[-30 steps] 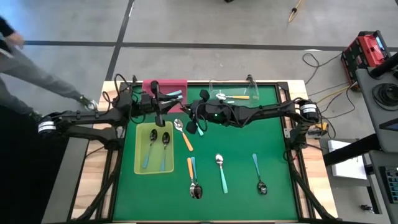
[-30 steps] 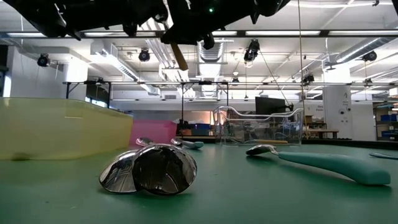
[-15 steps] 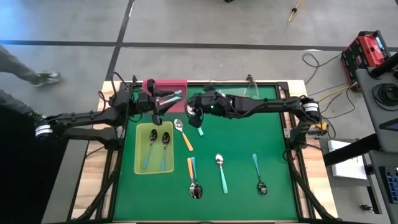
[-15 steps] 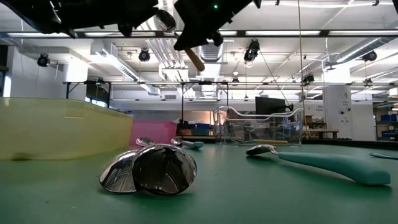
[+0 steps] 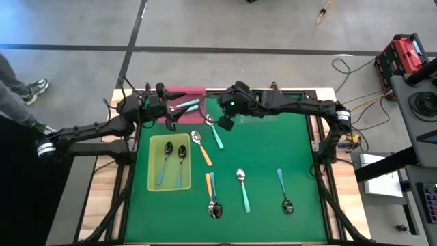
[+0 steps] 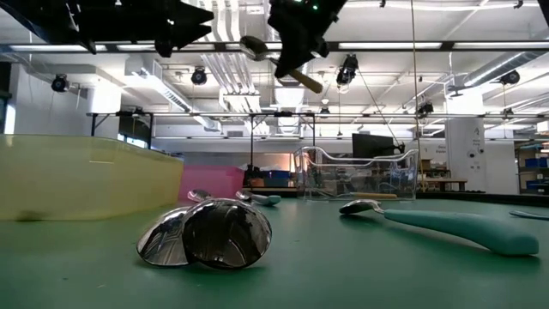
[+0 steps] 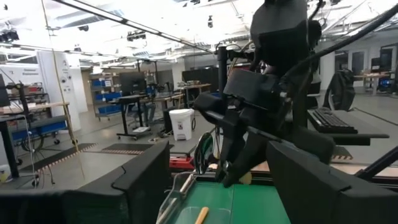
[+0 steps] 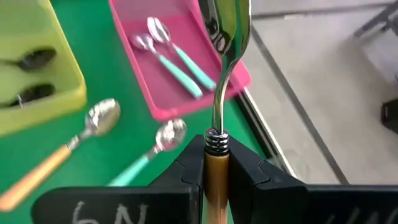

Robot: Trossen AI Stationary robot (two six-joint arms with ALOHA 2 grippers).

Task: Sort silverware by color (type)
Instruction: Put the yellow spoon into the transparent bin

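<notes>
My right gripper hangs above the green mat's far middle, shut on an orange-handled spoon. My left gripper is open and holds nothing, at the pink tray's near edge. Two teal spoons lie flat in the pink tray. Two light blue spoons lie in the yellow-green tray. An orange spoon and a teal one lie on the mat below my right gripper. More spoons lie nearer the front. My right gripper pinches the spoon's orange handle between its two fingers, just behind the ringed metal collar. The spoon runs across the fingers, its bowl sticking out to one side of them. It is lifted clear of the mat, slanted, the handle's free end lower than the bowl.
A clear tray holding an orange spoon stands at the far edge, right of the pink one. A teal spoon and another lie toward the front right. A person's legs show on the floor beyond the table's left.
My right gripper has gone toward the far edge and the clear tray with the orange spoon, tipping up from pointing steeply down to a slant. The spoon has swung from hanging nearly upright to lying aslant. My left gripper has drawn back a little toward the pink tray.
</notes>
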